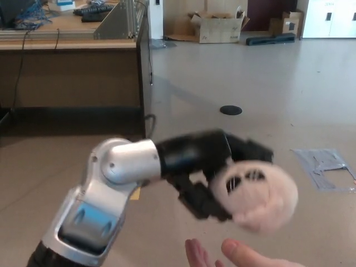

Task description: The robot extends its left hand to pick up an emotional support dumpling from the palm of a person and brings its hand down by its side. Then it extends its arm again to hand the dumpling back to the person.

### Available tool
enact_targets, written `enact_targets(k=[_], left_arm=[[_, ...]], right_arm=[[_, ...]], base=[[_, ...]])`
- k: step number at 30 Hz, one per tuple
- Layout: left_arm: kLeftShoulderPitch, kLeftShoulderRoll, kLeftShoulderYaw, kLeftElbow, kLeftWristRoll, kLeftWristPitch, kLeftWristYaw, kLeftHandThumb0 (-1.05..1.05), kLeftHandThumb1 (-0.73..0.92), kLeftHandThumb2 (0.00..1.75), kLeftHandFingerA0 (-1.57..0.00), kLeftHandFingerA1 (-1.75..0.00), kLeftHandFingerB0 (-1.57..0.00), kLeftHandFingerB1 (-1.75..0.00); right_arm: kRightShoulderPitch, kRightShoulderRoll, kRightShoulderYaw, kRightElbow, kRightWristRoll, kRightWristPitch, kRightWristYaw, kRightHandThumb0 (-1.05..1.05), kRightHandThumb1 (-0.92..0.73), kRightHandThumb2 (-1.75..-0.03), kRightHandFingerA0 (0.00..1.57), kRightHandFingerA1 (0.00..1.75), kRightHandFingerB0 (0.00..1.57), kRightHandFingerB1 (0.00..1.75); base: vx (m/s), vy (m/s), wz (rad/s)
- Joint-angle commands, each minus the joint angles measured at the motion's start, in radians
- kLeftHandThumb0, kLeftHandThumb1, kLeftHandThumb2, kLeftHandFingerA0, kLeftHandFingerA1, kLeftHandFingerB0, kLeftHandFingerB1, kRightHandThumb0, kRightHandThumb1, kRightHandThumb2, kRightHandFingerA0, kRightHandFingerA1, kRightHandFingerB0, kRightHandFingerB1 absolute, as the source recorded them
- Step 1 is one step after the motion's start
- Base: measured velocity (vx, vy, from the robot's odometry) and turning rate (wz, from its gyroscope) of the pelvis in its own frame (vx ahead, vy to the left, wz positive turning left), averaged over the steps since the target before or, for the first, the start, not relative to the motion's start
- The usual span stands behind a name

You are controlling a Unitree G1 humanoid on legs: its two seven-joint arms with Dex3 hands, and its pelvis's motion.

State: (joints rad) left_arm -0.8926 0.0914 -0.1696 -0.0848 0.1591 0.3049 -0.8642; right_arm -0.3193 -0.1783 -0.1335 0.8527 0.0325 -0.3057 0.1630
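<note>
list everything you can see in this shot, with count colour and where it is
dumpling plush: 1, pale pink with a black sunglasses face, blurred, held in the left hand above the person's fingers
desk: 1, brown wood, upper left
cardboard box: 1 open, tan, far wall centre; another smaller one further right
floor cover: 1, round, black, mid floor
flat sheet: 1, grey, on the floor at right
dark long object: 1, on the floor by the far wall
person's hand: 1, open fingers at bottom edge, below the plush
left hand: 1, black, on a silver arm, shut on the plush
right hand: not in view
</note>
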Motion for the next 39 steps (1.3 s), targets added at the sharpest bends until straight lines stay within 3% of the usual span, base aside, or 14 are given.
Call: enact_targets(k=[1, 6, 15, 16, 20, 22, 23, 24, 28, 29, 30, 35, 36, 39], left_arm=[[-0.022, -0.108, 0.264, 0.049, -0.184, 0.172, 0.241, -0.07, 0.75, 0.81, -1.09, -1.28, -0.9, -0.99], [-0.098, -0.084, 0.438, 0.1, -0.245, 0.265, 0.305, -0.14, 0.79, 0.7, -1.06, -1.41, -0.91, -0.93], [-0.171, -0.037, 0.643, 0.126, -0.354, 0.395, 0.367, -0.18, 0.73, 0.63, -1.09, -1.33, -0.93, -0.86], [-0.173, -0.001, 0.788, 0.101, -0.472, 0.472, 0.377, -0.15, 0.77, 0.69, -1.02, -1.31, -0.89, -0.86], [-0.156, 0.028, 0.989, 0.079, -0.618, 0.673, 0.407, -0.33, 0.73, 0.62, -1.1, -1.3, -0.87, -0.83], [-0.12, 0.055, 1.108, 0.141, -0.7, 0.755, 0.386, -0.4, 0.75, 0.62, -1.09, -1.28, -0.75, -0.81], [-0.095, 0.054, 1.169, 0.155, -0.737, 0.793, 0.388, -0.39, 0.77, 0.62, -1.07, -1.3, -0.64, -0.65], [-0.067, 0.058, 1.192, 0.166, -0.757, 0.798, 0.369, -0.41, 0.82, 0.65, -1.02, -1.35, -0.68, -0.78], [-0.043, 0.066, 1.208, 0.175, -0.771, 0.802, 0.343, -0.41, 0.82, 0.65, -1.02, -1.35, -0.68, -0.78], [0.056, 0.065, 1.293, 0.184, -0.778, 0.838, 0.347, -0.4, 0.85, 0.69, -1.02, -1.51, -0.59, -1.04], [0.177, 0.068, 1.365, 0.213, -0.775, 0.852, 0.33, -0.41, 0.85, 0.69, -1.03, -1.51, -0.55, -1.04], [0.212, 0.078, 1.403, 0.237, -0.783, 0.888, 0.34, -0.41, 0.88, 0.65, -1.02, -1.48, -0.54, -0.96], [0.35, 0.071, 1.412, 0.269, -0.757, 0.852, 0.297, -0.41, 0.86, 0.7, -1.01, -1.55, -0.53, -1.05], [0.454, 0.1, 1.396, 0.34, -0.735, 0.813, 0.253, -0.39, 0.84, 0.69, -1.02, -1.52, -0.64, -0.91]], right_arm=[[0.004, -0.005, -0.017, -0.014, 0.018, 0.011, -0.013, -0.39, -0.65, -0.59, 0.83, 0.51, 0.44, 0.34], [0.006, -0.001, -0.023, -0.01, 0.028, 0.004, -0.006, -0.38, -0.65, -0.59, 0.82, 0.52, 0.43, 0.34], [0.011, 0.004, -0.023, -0.019, 0.027, 0.01, -0.007, -0.38, -0.64, -0.59, 0.82, 0.52, 0.44, 0.34], [0.009, -0.003, -0.02, -0.009, 0.015, 0.0, -0.015, -0.38, -0.64, -0.59, 0.83, 0.51, 0.44, 0.34], [0.031, -0.007, -0.024, -0.028, 0.021, 0.001, -0.009, -0.39, -0.65, -0.59, 0.84, 0.51, 0.43, 0.34], [0.048, -0.018, -0.027, -0.031, 0.018, -0.009, -0.011, -0.39, -0.65, -0.6, 0.85, 0.51, 0.43, 0.34], [0.056, -0.023, -0.033, -0.031, 0.023, -0.013, -0.005, -0.39, -0.65, -0.6, 0.86, 0.52, 0.43, 0.34], [0.059, -0.026, -0.036, -0.029, 0.026, -0.017, -0.001, -0.39, -0.65, -0.6, 0.86, 0.52, 0.42, 0.34], [0.061, -0.029, -0.038, -0.029, 0.028, -0.02, 0.002, -0.39, -0.65, -0.6, 0.86, 0.52, 0.42, 0.34], [0.071, -0.027, -0.043, -0.036, 0.032, -0.018, -0.001, -0.37, -0.65, -0.6, 0.86, 0.52, 0.43, 0.34], [0.077, -0.024, -0.044, -0.039, 0.032, -0.011, -0.008, -0.37, -0.65, -0.6, 0.86, 0.51, 0.42, 0.34], [0.073, -0.023, -0.045, -0.033, 0.03, -0.013, -0.01, -0.37, -0.65, -0.6, 0.86, 0.52, 0.42, 0.34], [0.072, -0.023, -0.048, -0.037, 0.037, 0.002, -0.001, -0.38, -0.65, -0.59, 0.86, 0.51, 0.43, 0.34], [0.069, -0.02, -0.045, -0.038, 0.029, 0.001, -0.005, -0.38, -0.66, -0.6, 0.86, 0.51, 0.42, 0.34]], base=[[0.0, 0.0, 0.0], [0.0, 0.0, 0.0], [0.0, 0.0, 0.0], [0.0, 0.0, 0.0], [0.0, 0.0, 0.0], [0.0, 0.0, 0.0], [0.0, 0.0, 0.0], [0.0, 0.0, 0.0], [0.0, 0.0, 0.0], [0.0, 0.0, 0.0], [0.0, 0.0, 0.0], [0.0, 0.0, 0.0], [0.0, 0.0, 0.0], [0.0, 0.0, 0.0]])
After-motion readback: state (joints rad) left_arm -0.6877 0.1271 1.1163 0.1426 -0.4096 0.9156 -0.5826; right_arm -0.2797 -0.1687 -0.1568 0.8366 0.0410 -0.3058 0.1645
